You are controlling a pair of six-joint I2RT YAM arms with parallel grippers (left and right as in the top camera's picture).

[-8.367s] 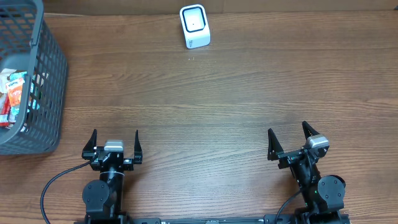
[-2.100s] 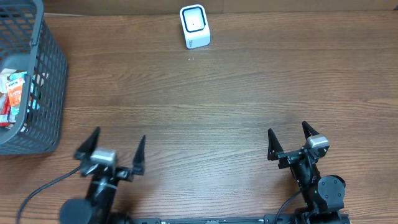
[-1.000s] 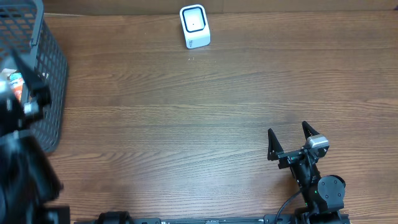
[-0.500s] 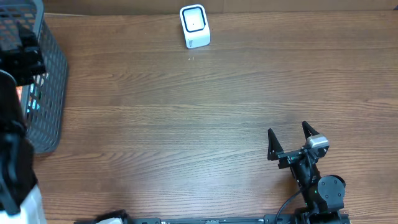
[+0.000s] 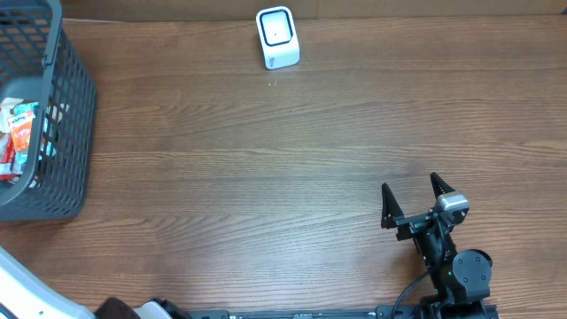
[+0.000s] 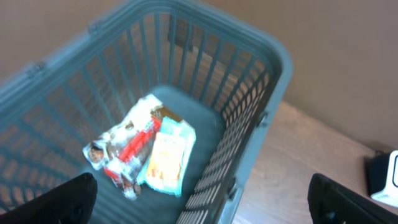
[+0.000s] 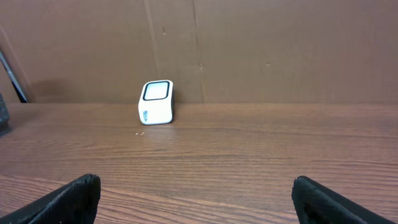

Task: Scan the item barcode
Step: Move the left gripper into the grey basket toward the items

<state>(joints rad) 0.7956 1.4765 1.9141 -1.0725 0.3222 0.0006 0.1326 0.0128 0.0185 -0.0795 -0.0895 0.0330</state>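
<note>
Wood-grain table (image 5: 310, 159) — brown board wall (image 7: 280, 50) behind

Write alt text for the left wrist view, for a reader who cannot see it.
A grey plastic basket, seen from above, holds a few snack packets lying on its floor. The left hand hangs open above it, its dark tips in the picture's lower corners. A white scanner peeks in at the right edge, on the wooden table.
</note>
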